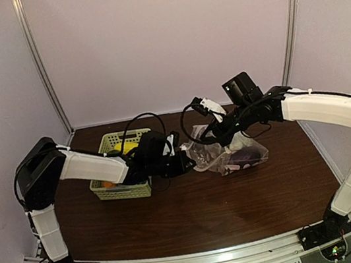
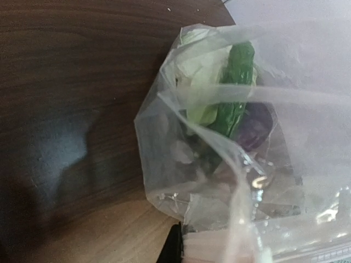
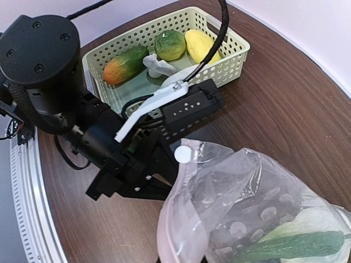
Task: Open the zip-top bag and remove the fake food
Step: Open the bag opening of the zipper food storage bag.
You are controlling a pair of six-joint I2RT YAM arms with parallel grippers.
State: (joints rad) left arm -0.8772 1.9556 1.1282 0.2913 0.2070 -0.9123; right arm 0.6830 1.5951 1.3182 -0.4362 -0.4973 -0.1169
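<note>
Pale green basket [image 1: 121,190] sits on the left of the table [image 1: 208,213] with some fake food [image 3: 170,45] in it. The left tool [image 1: 189,162] is pinching the left edge of the zip-top bag [image 1: 233,156] mid-table, with a green piece [image 2: 236,82] inside. The right tool [image 1: 219,134] is at the bag's top, can't tell if it's gripping.

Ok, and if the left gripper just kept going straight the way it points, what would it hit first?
The zip-top bag: its clear plastic sits right at the left gripper, filling its wrist view ahead. Just inside lies a green toy piece, though depth is unclear.
</note>
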